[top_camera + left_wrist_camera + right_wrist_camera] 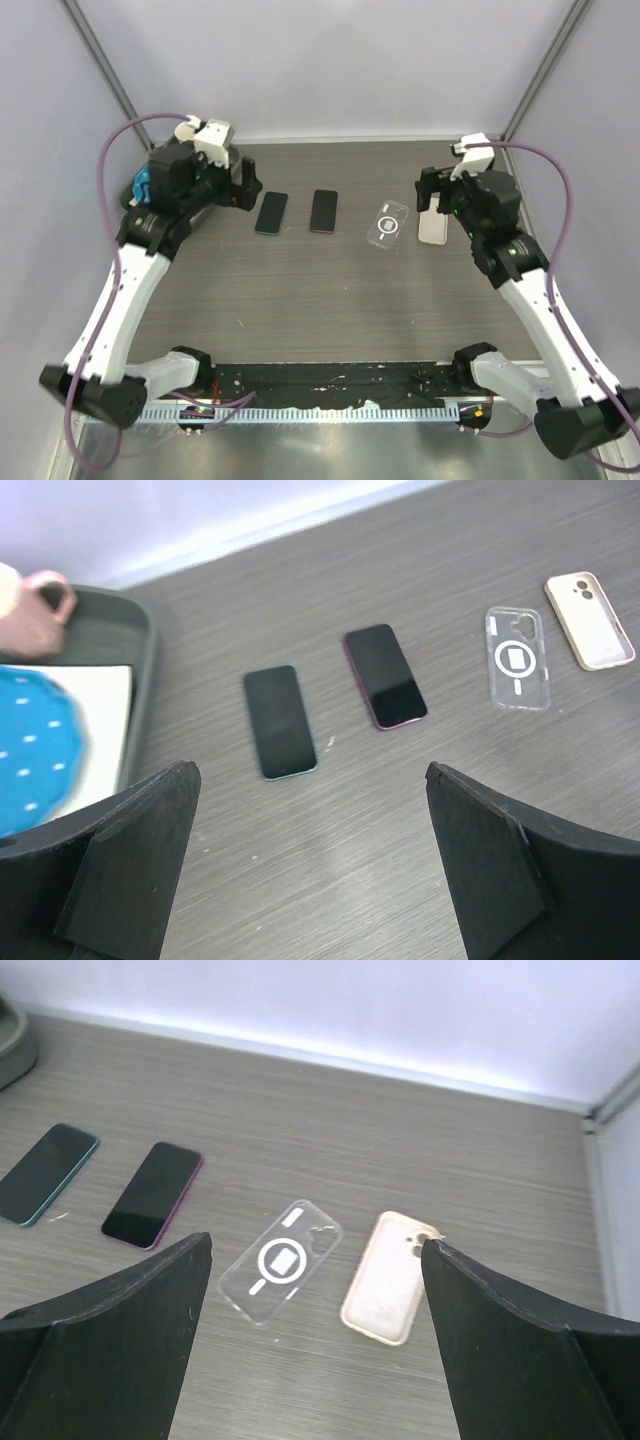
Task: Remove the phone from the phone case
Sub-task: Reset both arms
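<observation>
Two dark phones lie face up side by side on the table: a teal-edged phone (271, 213) (280, 721) (45, 1173) and a purple-edged phone (323, 211) (385, 676) (152, 1194). Right of them lie a clear phone case (388, 226) (517, 658) (280, 1261) with a white ring, empty, and a beige phone case (432, 228) (589, 620) (390, 1276), hollow side up. My left gripper (243, 187) (310, 810) hovers open left of the teal-edged phone. My right gripper (432, 190) (316, 1250) hangs open above the two cases, holding nothing.
A grey tray (140, 670) sits at the far left, holding a blue dotted object (143, 185) (30, 740) and a pink mug (35, 610). White walls close the back and sides. The arm bases and a black rail (330, 385) line the near edge.
</observation>
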{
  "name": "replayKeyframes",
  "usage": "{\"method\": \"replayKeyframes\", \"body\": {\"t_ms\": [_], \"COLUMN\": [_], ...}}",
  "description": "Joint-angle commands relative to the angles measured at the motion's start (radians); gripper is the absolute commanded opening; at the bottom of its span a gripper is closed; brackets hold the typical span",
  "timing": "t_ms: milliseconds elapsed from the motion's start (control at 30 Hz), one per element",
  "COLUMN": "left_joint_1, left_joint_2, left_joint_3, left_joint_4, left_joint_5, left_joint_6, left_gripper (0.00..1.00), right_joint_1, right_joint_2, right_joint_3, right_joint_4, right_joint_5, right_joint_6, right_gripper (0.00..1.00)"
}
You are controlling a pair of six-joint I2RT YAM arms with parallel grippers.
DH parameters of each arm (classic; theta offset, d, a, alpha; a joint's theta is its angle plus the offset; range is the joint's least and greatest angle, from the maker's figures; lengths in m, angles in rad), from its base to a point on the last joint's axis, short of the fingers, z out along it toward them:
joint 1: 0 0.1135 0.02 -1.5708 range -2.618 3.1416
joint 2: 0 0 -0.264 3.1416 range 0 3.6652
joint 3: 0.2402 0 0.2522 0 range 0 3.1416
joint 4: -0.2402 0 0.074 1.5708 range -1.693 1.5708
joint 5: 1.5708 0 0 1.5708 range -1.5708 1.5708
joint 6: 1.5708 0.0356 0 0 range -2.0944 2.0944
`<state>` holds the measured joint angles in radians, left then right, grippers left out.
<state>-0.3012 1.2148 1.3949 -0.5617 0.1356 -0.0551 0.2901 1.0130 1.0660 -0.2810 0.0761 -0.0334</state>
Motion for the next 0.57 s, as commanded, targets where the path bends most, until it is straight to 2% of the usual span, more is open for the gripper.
{"method": "replayKeyframes", "body": {"t_ms": [0, 67, 100, 233, 467, 500, 533], "left_joint_1": [0.023, 0.045, 0.069, 0.105, 0.131, 0.129, 0.129], "left_joint_2": [-0.212, -0.265, -0.283, -0.398, -0.422, -0.422, -0.417], "left_joint_3": [-0.085, -0.112, -0.119, -0.21, -0.269, -0.267, -0.263], "left_joint_4": [-0.029, -0.079, -0.096, -0.119, -0.078, -0.078, -0.078], "left_joint_5": [-0.112, -0.171, -0.178, -0.223, -0.234, -0.226, -0.222], "left_joint_6": [0.109, 0.133, 0.142, 0.189, 0.19, 0.184, 0.182], "left_gripper": [1.0, 1.0, 1.0, 1.0, 1.0, 1.0, 1.0], "right_joint_1": [0.0, 0.0, -0.002, 0.0, -0.014, -0.017, -0.019], "right_joint_2": [-0.138, -0.206, -0.227, -0.316, -0.384, -0.386, -0.389], "right_joint_3": [0.022, -0.006, -0.017, -0.089, -0.167, -0.166, -0.164], "right_joint_4": [-0.026, 0.012, 0.026, 0.109, 0.192, 0.195, 0.197], "right_joint_5": [0.259, 0.361, 0.467, 0.623, 0.737, 0.743, 0.754], "right_joint_6": [-0.079, -0.098, -0.135, -0.191, -0.174, -0.171, -0.168], "right_gripper": [0.91, 0.92, 0.91, 0.93, 0.93, 0.93, 0.98]}}
